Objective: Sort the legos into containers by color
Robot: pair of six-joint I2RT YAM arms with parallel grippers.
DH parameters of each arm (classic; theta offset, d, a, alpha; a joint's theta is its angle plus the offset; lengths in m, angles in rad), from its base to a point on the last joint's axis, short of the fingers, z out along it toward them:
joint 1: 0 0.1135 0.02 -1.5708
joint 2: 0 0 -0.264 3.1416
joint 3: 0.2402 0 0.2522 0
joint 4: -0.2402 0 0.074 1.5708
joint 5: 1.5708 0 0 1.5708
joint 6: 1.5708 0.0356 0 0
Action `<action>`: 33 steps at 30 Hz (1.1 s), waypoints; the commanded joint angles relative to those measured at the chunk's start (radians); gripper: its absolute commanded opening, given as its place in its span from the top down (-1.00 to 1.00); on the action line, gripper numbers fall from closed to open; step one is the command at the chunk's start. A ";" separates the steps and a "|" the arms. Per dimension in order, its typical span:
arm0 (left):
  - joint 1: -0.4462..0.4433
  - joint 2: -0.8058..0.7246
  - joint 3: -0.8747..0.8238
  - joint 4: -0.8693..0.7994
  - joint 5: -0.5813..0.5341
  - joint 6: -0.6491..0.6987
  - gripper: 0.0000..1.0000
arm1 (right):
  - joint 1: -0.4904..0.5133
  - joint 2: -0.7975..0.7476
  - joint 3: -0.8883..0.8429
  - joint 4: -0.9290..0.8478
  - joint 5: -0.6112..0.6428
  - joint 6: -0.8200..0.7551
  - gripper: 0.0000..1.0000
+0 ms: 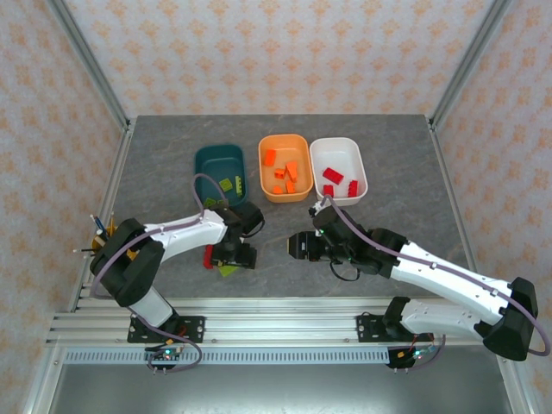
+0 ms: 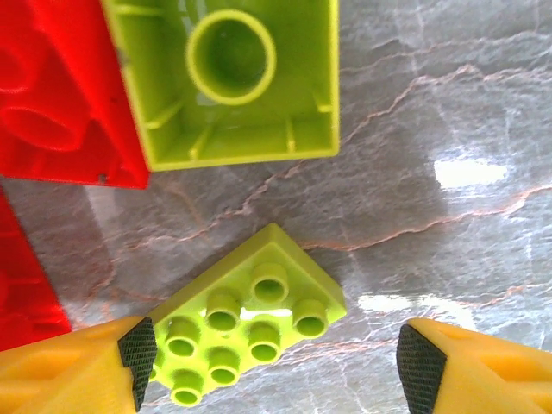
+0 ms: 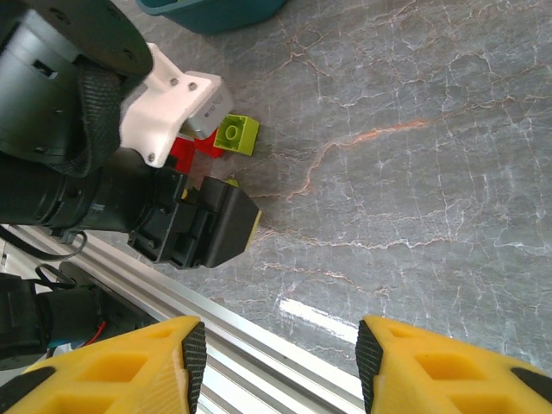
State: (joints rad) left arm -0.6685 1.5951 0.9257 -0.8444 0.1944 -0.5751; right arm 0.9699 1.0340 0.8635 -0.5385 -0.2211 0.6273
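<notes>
Yellow fingers (image 2: 69,371) w/ black pads sit closest to the lens in the left wrist view. The left claw (image 2: 280,364) is spread wide and pinches nothing. Btwn the pads lies a small yellow-green lego (image 2: 250,332), studs up, flat on the grey tabletop (image 2: 448,103) and turned at an angle to the jaws. It sits far over toward one finger, whose pad is just beside its corner; contact can't be told. The other pad is well apart from it.

Just beyond it a second green lego (image 2: 233,78) lies hollow side up, its edge against a red lego (image 2: 52,95). Another red piece (image 2: 21,293) shows at the frame's edge.

From above, this cluster sits near the arm bases. The dark teal tub (image 1: 205,159), w/ green pieces (image 1: 229,184) inside, is farther back. Next to it are the orange tub (image 1: 263,172) w/ orange legos (image 1: 285,172) and the white tub (image 1: 362,177) w/ red ones (image 1: 338,178). The right claw (image 3: 280,362) hangs spread and empty over bare tabletop, near the left arm's wrist.

Step in hand, prob.: picking the studs-up green lego, w/ most pieces already sorted. Next move calls for centring the claw over it and turning the wrist so the pads meet flat sides. Then close, lift and carry to the teal tub. Closing off-centre could skid it into its neighbours.
</notes>
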 commanded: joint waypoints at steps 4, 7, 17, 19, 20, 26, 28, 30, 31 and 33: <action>-0.005 -0.003 -0.021 -0.048 -0.079 0.073 -0.56 | 0.006 -0.025 -0.021 -0.011 0.032 0.026 -0.03; -0.009 0.005 -0.048 -0.031 -0.076 0.065 -0.52 | 0.005 -0.025 -0.018 -0.011 0.035 0.025 -0.03; -0.017 0.009 -0.070 0.032 -0.043 0.046 -0.15 | 0.006 -0.019 -0.022 -0.002 0.042 0.029 -0.03; -0.017 0.011 -0.065 0.046 -0.035 0.008 -0.04 | 0.005 -0.014 -0.021 0.001 0.042 0.028 -0.03; -0.017 0.013 -0.060 0.055 -0.031 -0.001 0.02 | 0.006 -0.011 -0.019 0.002 0.042 0.027 -0.03; -0.017 0.050 -0.027 0.103 0.016 -0.053 0.16 | 0.005 0.003 -0.015 0.002 0.043 0.017 -0.03; -0.018 0.057 -0.010 0.090 0.002 -0.061 0.00 | 0.005 0.005 -0.016 0.002 0.043 0.014 -0.03; -0.018 0.061 0.008 0.068 -0.028 -0.063 -0.14 | 0.005 0.004 -0.016 0.003 0.043 0.012 -0.03; -0.017 0.062 0.015 0.061 -0.039 -0.064 -0.18 | 0.006 0.006 -0.017 0.002 0.043 0.011 -0.03; -0.017 0.068 0.024 0.055 -0.055 -0.066 -0.25 | 0.006 0.007 -0.017 0.000 0.040 0.009 -0.03</action>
State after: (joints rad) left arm -0.6807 1.6409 0.9150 -0.8368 0.1894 -0.6159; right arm 0.9699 1.0374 0.8494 -0.5404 -0.2062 0.6460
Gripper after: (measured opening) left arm 0.616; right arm 0.516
